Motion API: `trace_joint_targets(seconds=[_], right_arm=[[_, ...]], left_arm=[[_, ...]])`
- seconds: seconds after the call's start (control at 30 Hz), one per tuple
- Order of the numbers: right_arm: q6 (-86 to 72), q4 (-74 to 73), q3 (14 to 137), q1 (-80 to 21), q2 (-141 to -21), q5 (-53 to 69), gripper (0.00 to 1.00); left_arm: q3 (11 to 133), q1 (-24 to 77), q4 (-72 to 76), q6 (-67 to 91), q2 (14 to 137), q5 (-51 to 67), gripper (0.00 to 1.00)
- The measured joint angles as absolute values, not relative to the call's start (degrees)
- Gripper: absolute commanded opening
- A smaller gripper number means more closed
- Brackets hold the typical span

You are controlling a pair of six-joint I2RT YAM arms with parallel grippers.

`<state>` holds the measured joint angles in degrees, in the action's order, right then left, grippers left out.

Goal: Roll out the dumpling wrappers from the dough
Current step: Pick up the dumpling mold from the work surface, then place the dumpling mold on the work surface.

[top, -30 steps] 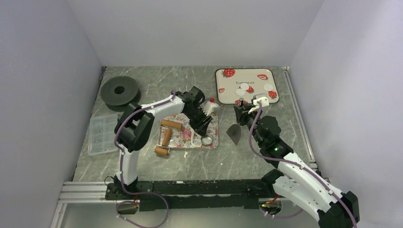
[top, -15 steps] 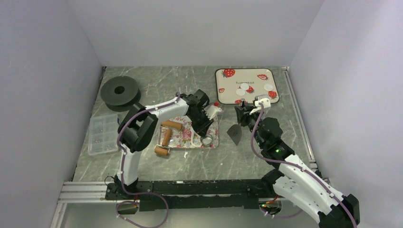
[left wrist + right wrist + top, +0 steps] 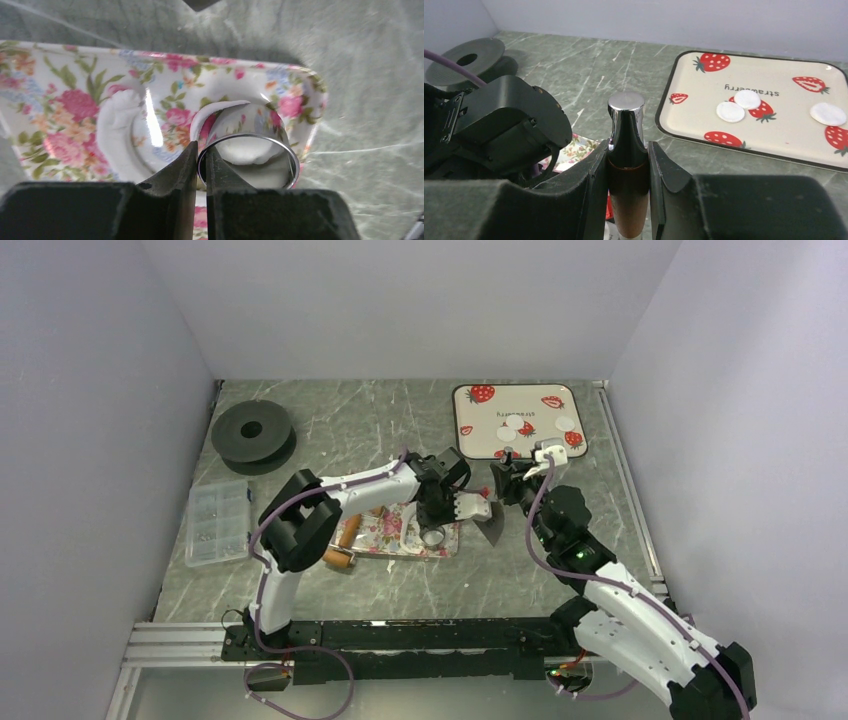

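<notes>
My left gripper (image 3: 201,151) is shut on the far wall of the metal ring cutter (image 3: 245,122), which stands on the floral tray (image 3: 60,75) with white dough inside it. A rolled white dough sheet (image 3: 114,131) with cut-out gaps lies beside it. From above, the left gripper (image 3: 436,520) is at the ring cutter (image 3: 433,537). My right gripper (image 3: 626,167) is shut on the wooden, metal-capped handle (image 3: 626,125) of a scraper, whose dark blade (image 3: 492,525) hangs right of the floral tray. Three dumpling wrappers (image 3: 747,99) (image 3: 730,112) (image 3: 828,114) lie on the strawberry tray (image 3: 784,135).
A wooden rolling pin (image 3: 346,536) lies at the floral tray's (image 3: 395,532) left end. A black spool (image 3: 252,430) sits at the back left and a clear compartment box (image 3: 215,522) at the left. The strawberry tray (image 3: 520,400) is at the back right. Walls close in three sides.
My left gripper turned nearly in place over the floral tray and its jaws closed on the ring cutter's wall. The right arm and its scraper have stayed put.
</notes>
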<state>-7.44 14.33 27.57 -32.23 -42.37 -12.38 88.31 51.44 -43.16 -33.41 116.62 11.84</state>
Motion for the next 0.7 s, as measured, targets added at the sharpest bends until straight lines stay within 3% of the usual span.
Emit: trace_joint_targets(seconds=[0.37,0.7], right_arm=[[-11.9,21.89,27.27,-32.16,-48.77,-10.11,0.0],[-15.25,26.72,26.85,-32.16,-52.95,-8.49,0.0]], left_arm=[[86.32,51.03,-41.67,-45.28,115.59,5.34,0.19],[85.97,49.5,-43.38,-47.62,115.42,8.25,0.41]])
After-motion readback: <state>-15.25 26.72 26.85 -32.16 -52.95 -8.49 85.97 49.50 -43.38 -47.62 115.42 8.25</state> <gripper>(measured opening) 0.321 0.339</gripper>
